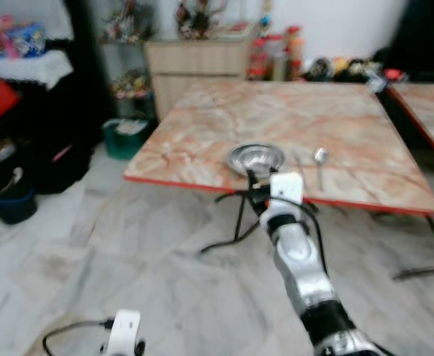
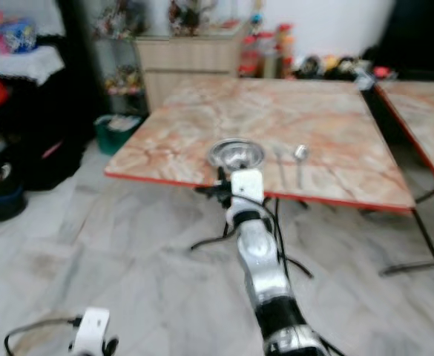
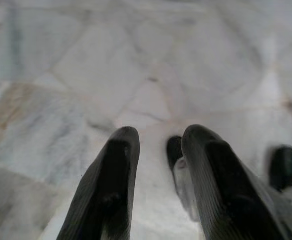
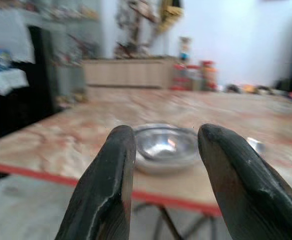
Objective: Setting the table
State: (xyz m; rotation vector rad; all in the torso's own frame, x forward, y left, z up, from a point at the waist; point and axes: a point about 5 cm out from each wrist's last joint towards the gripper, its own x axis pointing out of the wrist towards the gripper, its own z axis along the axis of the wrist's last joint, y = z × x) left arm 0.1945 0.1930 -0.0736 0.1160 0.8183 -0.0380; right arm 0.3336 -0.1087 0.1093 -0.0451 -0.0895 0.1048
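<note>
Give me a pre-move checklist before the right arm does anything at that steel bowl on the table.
1. Right gripper jaws open with nothing between them: ok.
2. Right gripper lined up with the steel bowl: ok; the right wrist view frames the bowl between the fingers.
3. Right gripper not yet touching the bowl: ok; it is in front of the near red edge of the table.
4. Spoon apart from the bowl, on its right: ok.
5. A second utensil between bowl and spoon: yes, visible in both head views.
6. Left gripper out of the way, low over the tiled floor, jaws open: ok.
</note>
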